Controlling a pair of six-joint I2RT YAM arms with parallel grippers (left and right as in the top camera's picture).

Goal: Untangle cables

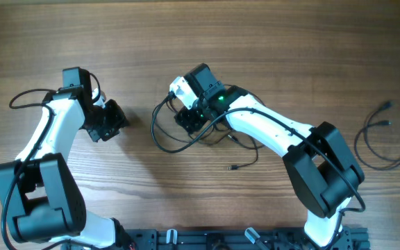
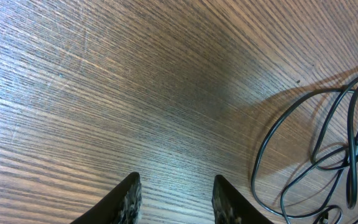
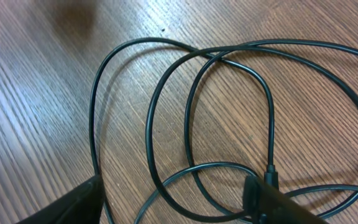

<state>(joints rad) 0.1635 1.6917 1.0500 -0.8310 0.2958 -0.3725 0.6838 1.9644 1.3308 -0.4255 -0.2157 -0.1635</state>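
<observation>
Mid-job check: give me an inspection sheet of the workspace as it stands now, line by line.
Surface: wooden table, plain grain, no damage seen.
Job's things: tangled cables in overlapping loops mid-table; a separate cable lies apart near the right edge.
Clutter: nothing seen.
Grippers: left gripper open over bare wood, beside the tangle; right gripper open, its fingers straddling the loops.
Cables: the left arm's own cable arcs off the arm, away from the tangle.
Surroundings: dark base rail along the near edge; nothing else seen.
</observation>
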